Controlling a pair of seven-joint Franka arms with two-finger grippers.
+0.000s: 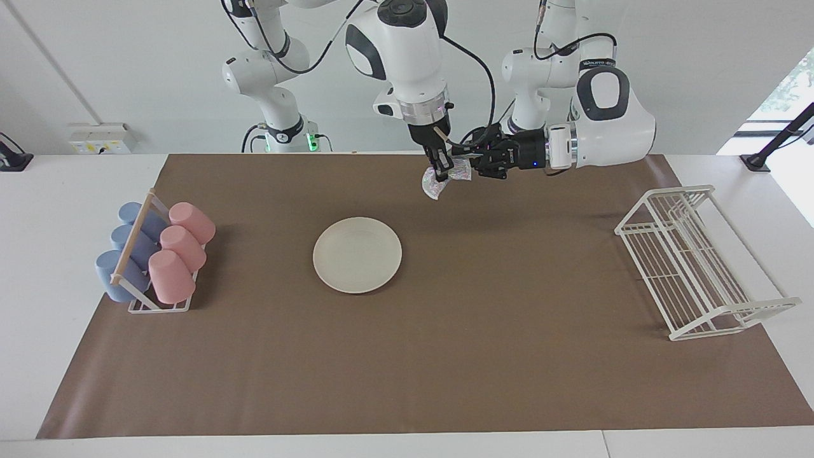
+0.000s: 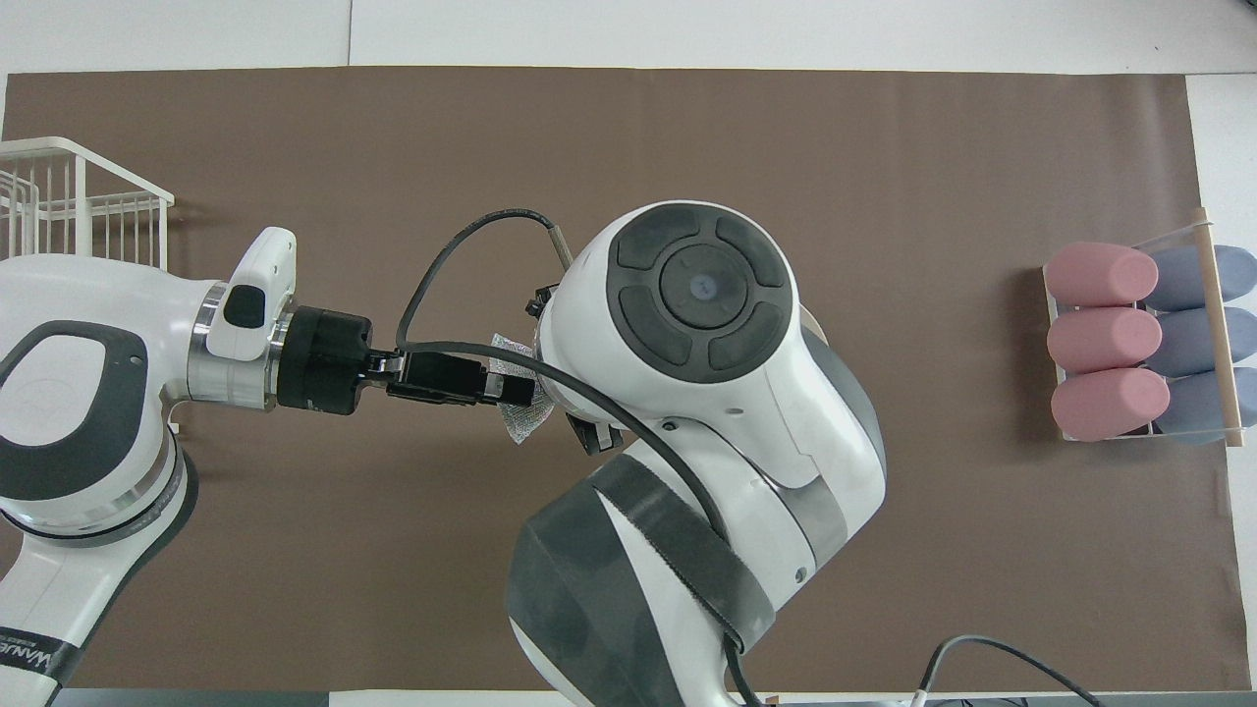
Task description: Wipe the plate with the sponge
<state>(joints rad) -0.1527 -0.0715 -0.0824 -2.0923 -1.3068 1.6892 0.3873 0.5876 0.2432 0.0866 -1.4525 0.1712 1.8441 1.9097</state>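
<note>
- The right gripper (image 1: 441, 166) hangs straight down from its arm, up in the air over the middle of the brown mat (image 1: 445, 356). Its fingers are closed on the sponge (image 1: 439, 181), which droops below them as a crinkled silvery flap.
- The left gripper (image 1: 474, 159) lies level and reaches in sideways from the left arm's end. Its fingertips meet the same sponge at about 3 o'clock of the right gripper in the facing view; whether they actually pinch the pad or only touch it I cannot tell.
- In the overhead view the right arm's big wrist covers most of the meeting point, and only a corner of the sponge (image 2: 518, 417) shows beside the left gripper (image 2: 511, 388).
- The plate (image 1: 357, 255) lies flat on the mat, about as far from the robots as both grippers, at about 7 o'clock of the sponge in the facing view. It is well apart from the sponge and nothing touches it.
- A small rack (image 1: 159, 304) (image 1: 124, 254) holding pink cups (image 1: 180, 253) and blue cups on their sides stands at the right arm's end of the table.
- A white wire dish rack (image 1: 693, 267) stands at the left arm's end, partly off the mat.
- The mat covers a white table (image 1: 76, 210), and a pale wall (image 1: 127, 63) with a socket plate rises at the robots' end.
</note>
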